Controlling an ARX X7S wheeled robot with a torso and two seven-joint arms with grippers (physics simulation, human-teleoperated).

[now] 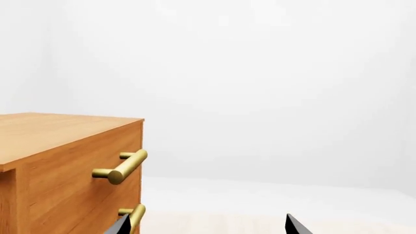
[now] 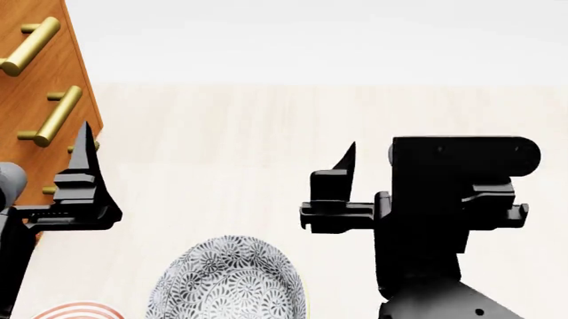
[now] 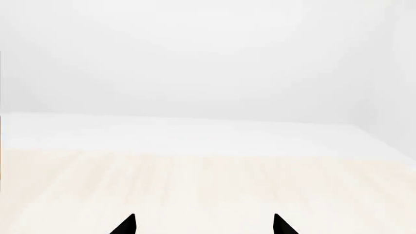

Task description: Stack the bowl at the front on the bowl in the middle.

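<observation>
A grey-and-white patterned bowl [image 2: 229,282] sits on the pale tabletop at the lower edge of the head view, partly cut off. The rim of a red-striped bowl [image 2: 78,310] shows at its left, in the lower corner. I cannot tell which one is the front bowl or the middle bowl. My left gripper [image 1: 204,223] is open and empty; its finger [image 2: 85,156] hangs beyond and left of the grey bowl. My right gripper [image 3: 202,223] is also open and empty, and its finger [image 2: 347,161] is beyond and right of that bowl. Neither wrist view shows a bowl.
A wooden drawer cabinet [image 2: 40,86] with brass bar handles [image 1: 122,168] stands at the left, close beside my left gripper. The light table surface [image 2: 266,133] stretches ahead to a white wall.
</observation>
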